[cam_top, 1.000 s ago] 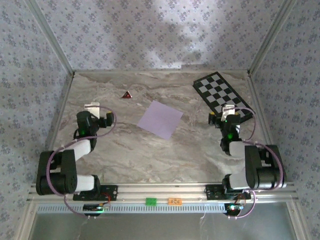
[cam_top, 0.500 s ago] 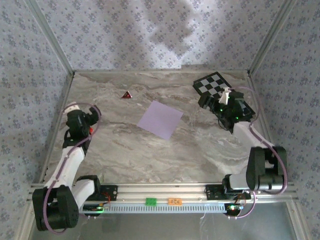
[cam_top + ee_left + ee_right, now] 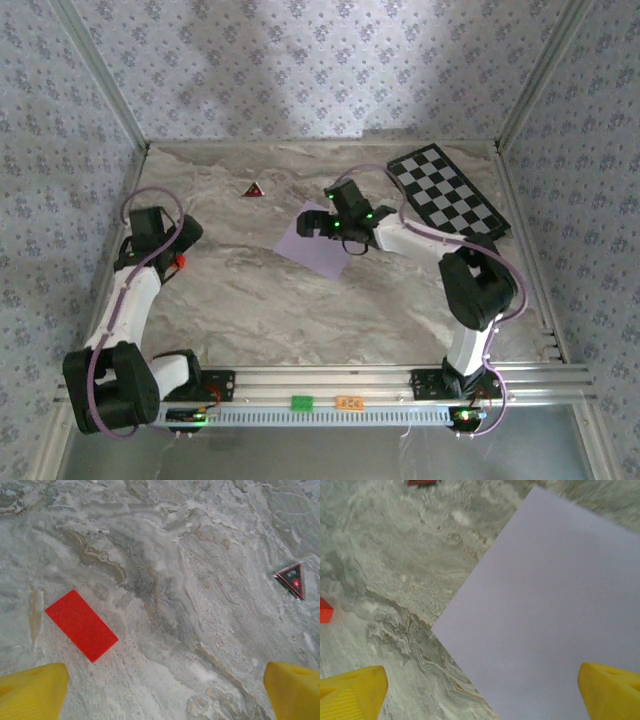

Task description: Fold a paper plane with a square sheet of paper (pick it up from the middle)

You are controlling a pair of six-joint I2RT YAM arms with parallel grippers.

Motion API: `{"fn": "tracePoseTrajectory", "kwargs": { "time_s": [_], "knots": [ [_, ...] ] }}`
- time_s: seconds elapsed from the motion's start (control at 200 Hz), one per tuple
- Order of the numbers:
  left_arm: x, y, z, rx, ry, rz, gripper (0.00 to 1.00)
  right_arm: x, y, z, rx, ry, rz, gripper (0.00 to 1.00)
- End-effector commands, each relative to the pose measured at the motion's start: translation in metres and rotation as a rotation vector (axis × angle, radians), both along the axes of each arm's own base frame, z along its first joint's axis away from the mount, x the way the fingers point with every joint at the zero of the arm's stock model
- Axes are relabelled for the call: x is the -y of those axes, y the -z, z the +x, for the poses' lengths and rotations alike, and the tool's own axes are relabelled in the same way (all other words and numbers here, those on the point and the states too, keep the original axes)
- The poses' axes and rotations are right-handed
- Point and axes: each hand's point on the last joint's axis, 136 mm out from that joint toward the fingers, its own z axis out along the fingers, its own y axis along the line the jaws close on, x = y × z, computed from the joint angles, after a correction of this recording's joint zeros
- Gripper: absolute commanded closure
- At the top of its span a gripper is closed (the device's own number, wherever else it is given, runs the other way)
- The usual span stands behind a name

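**Top external view.** The square sheet of paper [image 3: 318, 252] lies flat on the marbled table [image 3: 300, 320], near its middle, turned so that one corner points toward the arms. The right gripper [image 3: 316, 222] is stretched across the table and sits over the sheet's far edge, hiding part of it. The left gripper [image 3: 158, 232] is near the table's left edge, well apart from the sheet, with a small red rectangle [image 3: 181, 260] just beside it. A checkered board [image 3: 448, 190] rests at the far right corner, and a small dark red triangle [image 3: 254, 189] at the far left. Neither touches the sheet.

**Left wrist view.** The left gripper [image 3: 160, 700] is released. Its two yellow fingertips [image 3: 30, 692] stand wide apart at the lower corners, with only bare marble between them. The red rectangle [image 3: 81, 625] lies flat ahead on the left, and the dark red triangle [image 3: 292, 580] farther off on the right.

**Right wrist view.** The right gripper [image 3: 480, 695] is likewise spread wide and grasps nothing. One fingertip [image 3: 350, 692] is over bare marble, the other over the sheet [image 3: 555, 610]. The sheet shows smooth and uncreased, and one of its corners points left, between the fingers. Neither finger touches the paper.
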Motion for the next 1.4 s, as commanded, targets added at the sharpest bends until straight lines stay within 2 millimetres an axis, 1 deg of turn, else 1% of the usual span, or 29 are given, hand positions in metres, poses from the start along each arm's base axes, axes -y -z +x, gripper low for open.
{"fn": "tracePoseTrajectory", "kwargs": {
  "time_s": [0.0,0.1,0.195,0.34,0.41,0.545,0.635,0.67,0.7,0.715,0.725,0.74,0.77,0.879,1.054,1.119,1.224,1.314,1.394],
  "knots": [
    [0.016,-0.004,-0.013,0.018,0.054,-0.086,0.0,0.008,0.02,0.002,-0.061,0.081,-0.076,0.0],
    [0.031,-0.013,-0.017,0.043,0.129,-0.13,0.0,0.001,0.029,0.001,-0.098,0.082,-0.06,0.0],
    [0.041,-0.019,-0.02,0.046,0.172,-0.168,0.0,0.001,0.04,-0.002,-0.138,0.091,-0.072,0.01],
    [0.052,-0.021,-0.024,0.044,0.211,-0.215,0.0,-0.005,0.065,-0.017,-0.224,0.056,-0.09,0.0],
    [0.058,-0.021,-0.026,0.043,0.231,-0.241,0.0,-0.007,0.073,-0.025,-0.252,0.03,-0.099,0.0],
    [0.058,-0.021,-0.028,0.05,0.218,-0.253,0.0,-0.002,0.086,-0.042,-0.292,-0.009,-0.136,0.0],
    [0.048,-0.016,-0.03,0.034,0.136,-0.246,0.0,0.005,0.095,-0.059,-0.314,-0.048,-0.175,0.0],
    [0.048,-0.016,-0.032,0.034,0.135,-0.246,0.0,0.009,0.1,-0.066,-0.326,-0.058,-0.184,0.0],
    [0.05,-0.016,-0.033,0.032,0.152,-0.25,0.0,0.012,0.103,-0.073,-0.34,-0.064,-0.189,0.0],
    [0.052,-0.017,-0.034,0.034,0.163,-0.248,0.0,0.011,0.102,-0.074,-0.338,-0.067,-0.182,0.0],
    [0.053,-0.017,-0.034,0.035,0.171,-0.25,0.0,0.016,0.109,-0.081,-0.356,-0.071,-0.194,0.0],
    [0.055,-0.018,-0.035,0.035,0.182,-0.252,0.0,0.018,0.112,-0.086,-0.367,-0.074,-0.197,0.0],
    [0.058,-0.018,-0.037,0.037,0.201,-0.258,0.0,0.021,0.116,-0.093,-0.359,-0.112,-0.206,0.0],
    [0.067,-0.019,-0.042,0.056,0.239,-0.288,0.0,0.033,0.126,-0.119,-0.383,-0.157,-0.225,0.0],
    [0.082,-0.023,-0.043,0.1,0.29,-0.367,0.0,0.045,0.133,-0.158,-0.39,-0.296,-0.287,0.0],
    [0.088,-0.024,-0.044,0.101,0.322,-0.391,0.0,0.052,0.135,-0.169,-0.395,-0.343,-0.324,0.0],
    [0.094,-0.027,-0.045,0.107,0.35,-0.42,0.0,0.063,0.129,-0.172,-0.386,-0.343,-0.361,0.0],
    [0.098,-0.026,-0.046,0.107,0.355,-0.45,0.0,0.066,0.113,-0.157,-0.348,-0.269,-0.313,0.0],
    [0.099,-0.025,-0.047,0.104,0.357,-0.457,0.0,0.059,0.094,-0.134,-0.295,-0.175,-0.201,0.0]
  ]
}}
